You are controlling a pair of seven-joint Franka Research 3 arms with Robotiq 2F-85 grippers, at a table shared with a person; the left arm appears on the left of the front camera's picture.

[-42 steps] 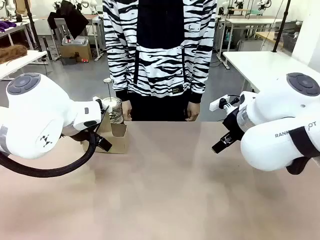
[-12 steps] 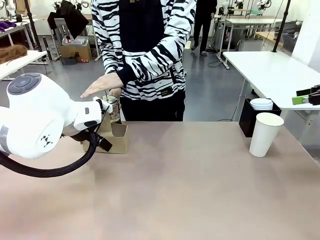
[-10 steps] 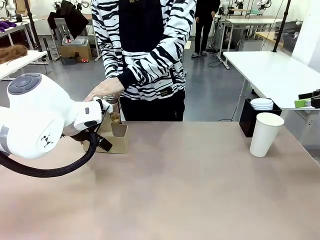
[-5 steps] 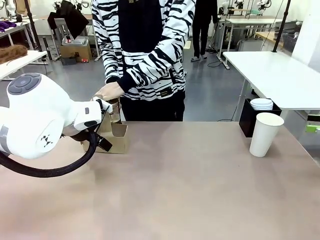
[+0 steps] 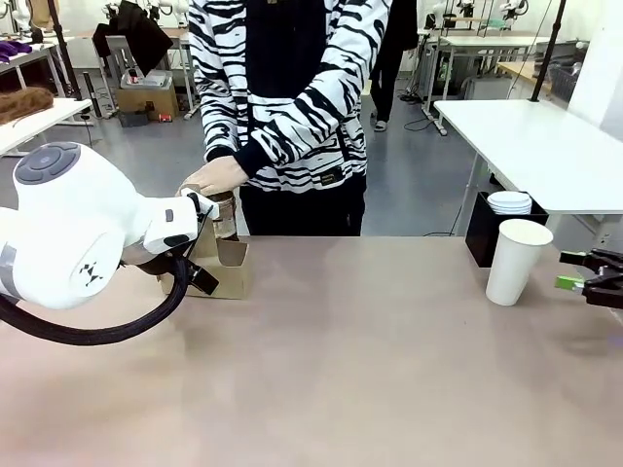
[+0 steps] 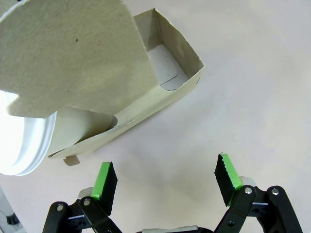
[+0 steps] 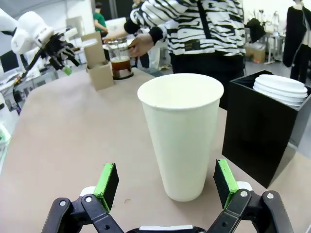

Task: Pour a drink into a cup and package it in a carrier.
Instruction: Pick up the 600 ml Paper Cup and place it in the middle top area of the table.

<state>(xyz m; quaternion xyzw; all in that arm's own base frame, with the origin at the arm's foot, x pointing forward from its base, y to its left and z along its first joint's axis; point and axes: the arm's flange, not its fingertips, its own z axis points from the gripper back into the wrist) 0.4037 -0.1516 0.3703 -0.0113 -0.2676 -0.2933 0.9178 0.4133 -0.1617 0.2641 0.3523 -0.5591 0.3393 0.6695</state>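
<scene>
Looking across the table (image 5: 341,370) from the front, you find the white paper cup (image 5: 516,261) upright at 3 o'clock, with your right gripper (image 5: 587,283) just past it at the picture's edge, clear of it. That arm's wrist view shows the jaws spread wide, the cup standing ahead and framed between the green pads (image 7: 110,178), touching neither. A black box (image 5: 484,230) holding stacked white lids (image 5: 508,201) sits at the cup's 11 o'clock. The carrier (image 5: 230,269) rests at 9 o'clock, and behind it stands the press jug (image 5: 225,214) with the dark drink (image 7: 120,64) low inside; the person's hand (image 5: 212,175) is at its top. Your left gripper (image 6: 165,167) hangs over the table with its jaws wide apart, the carrier at its 11 o'clock, untouched
</scene>
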